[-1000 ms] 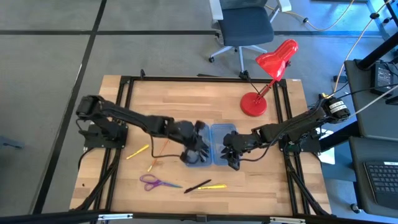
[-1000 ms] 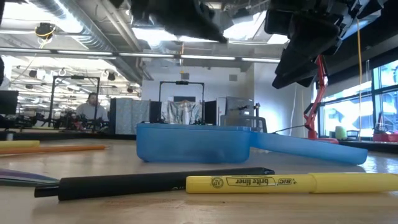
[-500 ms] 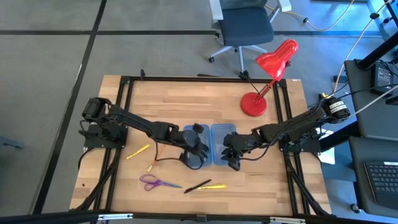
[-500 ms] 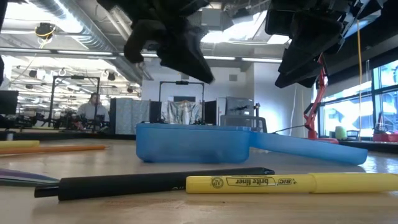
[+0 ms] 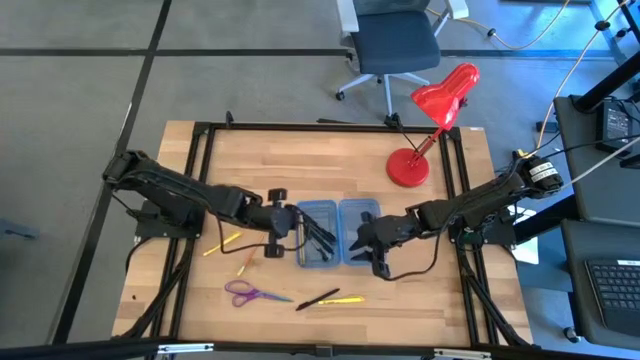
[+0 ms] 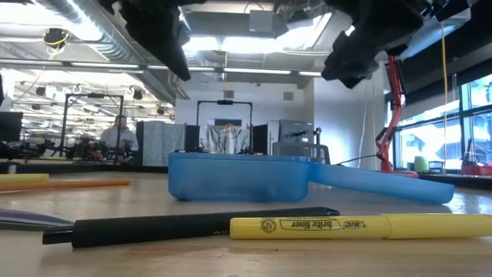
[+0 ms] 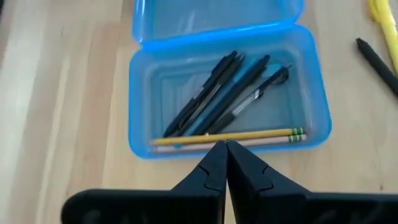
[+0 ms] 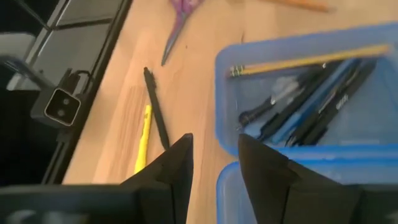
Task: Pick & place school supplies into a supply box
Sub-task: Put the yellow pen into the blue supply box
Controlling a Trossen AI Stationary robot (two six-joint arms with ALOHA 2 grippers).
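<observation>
The supply box [image 7: 224,118] lay open to receive pens, so the left gripper [image 7: 225,163], fingers together and empty, hung beside it, while the right gripper [image 8: 214,163] waited with fingers apart.

Open blue pencil case [image 7: 142,87] seen on wooden table [image 7: 56,99]; black pens [image 7: 217,93] and yellow pencil [image 7: 227,136] held inside. Left gripper [image 7: 226,162] fingers pressed together.

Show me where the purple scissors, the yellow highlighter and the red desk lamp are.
purple scissors [image 5: 243,293]: high view, on the handles.
yellow highlighter [image 6: 361,225]: low view, middle of the barrel.
red desk lamp [image 5: 407,168]: high view, on the round base.
</observation>
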